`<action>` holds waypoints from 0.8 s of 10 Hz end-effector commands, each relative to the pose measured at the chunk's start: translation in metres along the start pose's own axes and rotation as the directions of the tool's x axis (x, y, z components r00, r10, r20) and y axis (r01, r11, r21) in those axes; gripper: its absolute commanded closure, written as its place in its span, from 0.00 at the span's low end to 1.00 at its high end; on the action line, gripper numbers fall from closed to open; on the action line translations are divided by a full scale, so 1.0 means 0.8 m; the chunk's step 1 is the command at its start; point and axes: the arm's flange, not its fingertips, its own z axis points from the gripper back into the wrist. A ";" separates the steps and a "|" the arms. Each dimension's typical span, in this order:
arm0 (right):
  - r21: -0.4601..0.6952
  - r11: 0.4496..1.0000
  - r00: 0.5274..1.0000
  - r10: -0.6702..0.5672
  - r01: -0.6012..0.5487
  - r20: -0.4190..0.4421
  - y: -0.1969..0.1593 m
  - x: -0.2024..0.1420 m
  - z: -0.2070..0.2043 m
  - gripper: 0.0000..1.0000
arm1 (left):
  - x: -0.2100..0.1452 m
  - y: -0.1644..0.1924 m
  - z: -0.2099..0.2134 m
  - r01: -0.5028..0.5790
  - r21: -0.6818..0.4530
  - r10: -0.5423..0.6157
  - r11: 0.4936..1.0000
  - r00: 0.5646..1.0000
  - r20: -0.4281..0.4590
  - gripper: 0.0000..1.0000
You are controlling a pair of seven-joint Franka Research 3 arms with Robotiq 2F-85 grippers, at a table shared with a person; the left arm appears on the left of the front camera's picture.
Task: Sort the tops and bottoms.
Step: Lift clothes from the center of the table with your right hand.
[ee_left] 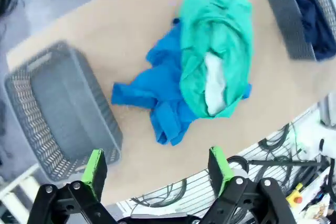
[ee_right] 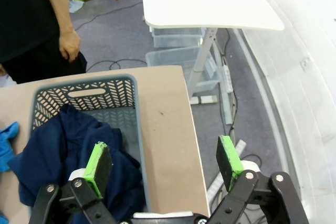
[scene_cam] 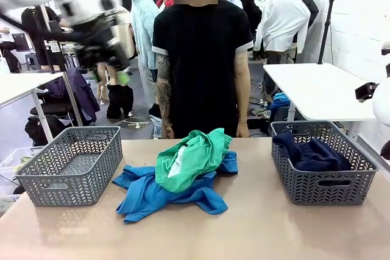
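Only the dark navy garment [scene_cam: 312, 153] lies in the right basket [scene_cam: 317, 192] at the table's [scene_cam: 274, 229] right edge, while the sea-green garment [scene_cam: 194, 156] and bright blue garments [scene_cam: 164, 194] lie heaped mid-table, unsorted, with the left gripper [ee_left: 157, 165] and right gripper [ee_right: 164, 157] both wide apart and holding nothing.

Left tool [scene_cam: 113, 68] is motion-blurred; green garment [scene_cam: 196, 155] hides part of blue garments [scene_cam: 155, 198].

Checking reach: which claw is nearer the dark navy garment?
Right. The right claw hovers open well above and to the right of the dark navy garment; the left claw hangs high, across the table.
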 end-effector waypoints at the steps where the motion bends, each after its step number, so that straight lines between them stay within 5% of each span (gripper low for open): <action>1: -0.002 1.000 1.000 -0.001 0.001 -0.008 0.002 0.000 -0.001 0.00 | -0.077 0.070 -0.056 -0.115 -0.064 0.121 0.991 0.987 0.106 0.00; 3: -0.002 1.000 1.000 -0.001 0.001 -0.008 0.002 0.000 -0.001 0.00 | -0.111 0.133 -0.036 -0.241 -0.064 0.250 0.968 0.939 0.238 0.00; 5: -0.002 1.000 1.000 -0.001 0.001 -0.008 0.002 0.000 -0.001 0.00 | -0.112 0.121 -0.002 -0.270 0.114 0.219 0.956 0.916 0.337 0.00; 8: -0.002 1.000 1.000 -0.001 0.001 -0.008 0.002 0.000 -0.001 0.00 | -0.088 0.114 0.017 -0.227 0.275 0.169 0.934 0.961 0.220 0.00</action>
